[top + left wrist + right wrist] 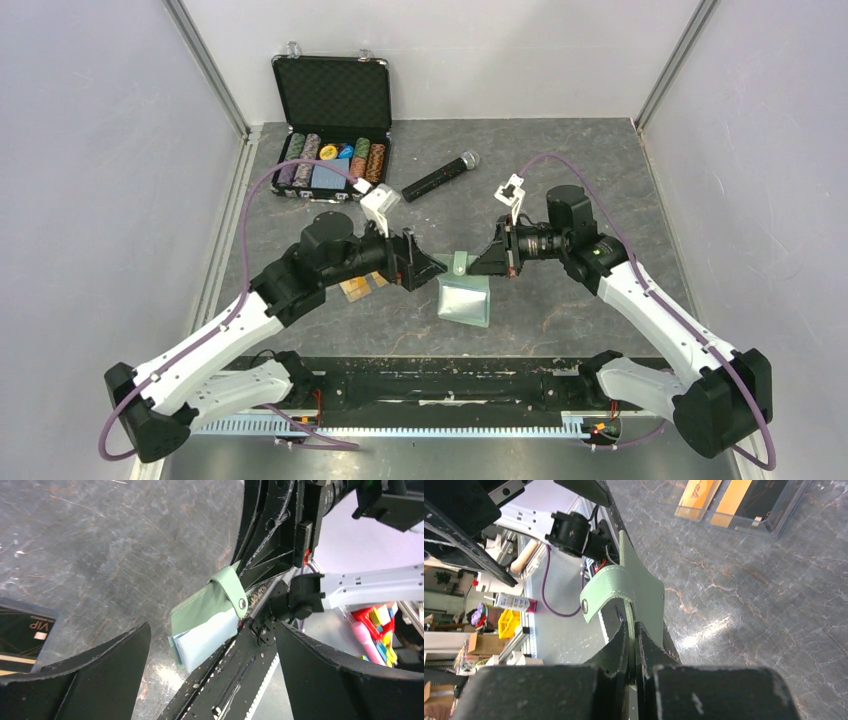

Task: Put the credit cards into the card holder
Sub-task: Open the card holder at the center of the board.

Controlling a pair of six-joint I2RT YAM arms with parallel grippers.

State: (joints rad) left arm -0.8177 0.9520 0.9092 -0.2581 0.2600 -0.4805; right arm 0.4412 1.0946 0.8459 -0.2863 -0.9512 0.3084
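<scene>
The sage-green card holder [465, 298] is held partly open in the air over the middle of the table, its light blue inside [206, 642] facing the left wrist camera. My right gripper [492, 262] is shut on its upper edge, the jaws pinching the green flap [645, 592] just below the snap strap [603, 587]. My left gripper [427, 270] is open and empty, its fingers [80, 680] wide apart just left of the holder [207, 607]. Orange and black credit cards [731, 500] lie in a clear tray [788, 517]. They are partly hidden under my left arm in the top view [362, 287]. A black card [25, 630] shows at the left.
An open poker chip case [330, 160] with chips and a blue block stands at the back left. A black microphone [440, 176] lies behind the grippers. The near table edge with a black rail [440, 385] runs in front of the holder.
</scene>
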